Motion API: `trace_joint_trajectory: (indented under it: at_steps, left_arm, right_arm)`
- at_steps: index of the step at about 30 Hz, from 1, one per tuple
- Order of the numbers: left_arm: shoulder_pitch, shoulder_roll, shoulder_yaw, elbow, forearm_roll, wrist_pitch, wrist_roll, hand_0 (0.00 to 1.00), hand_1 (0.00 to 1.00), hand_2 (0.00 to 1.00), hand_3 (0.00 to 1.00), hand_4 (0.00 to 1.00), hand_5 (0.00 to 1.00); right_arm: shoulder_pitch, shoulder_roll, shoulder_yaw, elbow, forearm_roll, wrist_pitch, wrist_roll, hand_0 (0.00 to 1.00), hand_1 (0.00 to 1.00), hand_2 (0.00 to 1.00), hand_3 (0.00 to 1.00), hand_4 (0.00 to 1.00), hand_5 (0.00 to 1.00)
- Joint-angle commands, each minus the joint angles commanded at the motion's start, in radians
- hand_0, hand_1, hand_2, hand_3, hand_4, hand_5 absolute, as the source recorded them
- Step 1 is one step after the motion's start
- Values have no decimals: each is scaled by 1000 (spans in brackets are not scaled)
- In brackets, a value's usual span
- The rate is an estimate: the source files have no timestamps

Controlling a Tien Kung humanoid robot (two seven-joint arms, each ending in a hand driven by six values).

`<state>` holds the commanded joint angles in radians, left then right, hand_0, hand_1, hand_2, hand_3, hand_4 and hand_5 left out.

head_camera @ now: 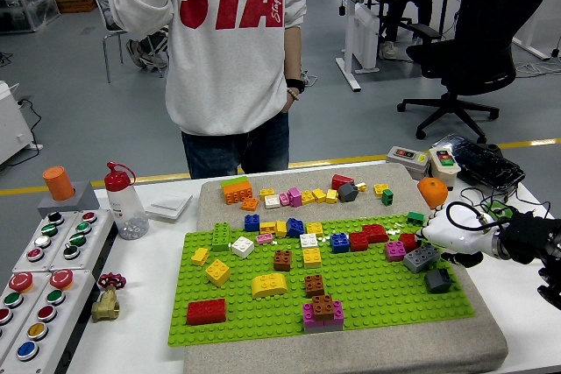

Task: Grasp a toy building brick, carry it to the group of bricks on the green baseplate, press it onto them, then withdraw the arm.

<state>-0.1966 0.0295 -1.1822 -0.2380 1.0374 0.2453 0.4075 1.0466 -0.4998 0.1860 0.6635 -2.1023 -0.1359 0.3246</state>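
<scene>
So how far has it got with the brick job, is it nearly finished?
Hard to call. Many bricks already sit on the green baseplate, such as the brown-on-pink stack. The white right robot hand rests at the baseplate's right edge beside the grey brick; whether it grips anything isn't clear. Loose bricks such as the orange one lie behind the baseplate. The arm is not yet withdrawn.

**Shiny plastic, soft mat**

The bricks (358,241) are smooth, shiny plastic. The green baseplate (368,291) is bumpy plastic. Under it lies a rough, dull greyish-beige mat (351,349). The right hand (450,234) looks like glossy white plastic. The desk (140,321) is smooth and white.
</scene>
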Motion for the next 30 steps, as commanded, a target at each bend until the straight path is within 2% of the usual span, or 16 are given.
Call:
trace_joint_trajectory:
  at_steps: [4, 5, 30]
  left_arm:
    - [-2, 0, -2, 0, 3, 0, 0, 634, 597, 610, 418, 336, 978]
    - [-2, 0, -2, 0, 4, 0, 0, 633, 597, 609, 418, 336, 978]
    - [-9, 0, -6, 1, 10, 0, -1, 632, 597, 611, 418, 335, 978]
  right_arm:
    - [-2, 0, 7, -1, 0, -2, 0, 745, 708, 704, 734, 608, 15]
    - [-3, -1, 9, 0, 1, -3, 0, 742, 699, 689, 706, 605, 21]
    - [-11, 4, 16, -8, 28, -1, 5, 738, 690, 683, 704, 599, 45]
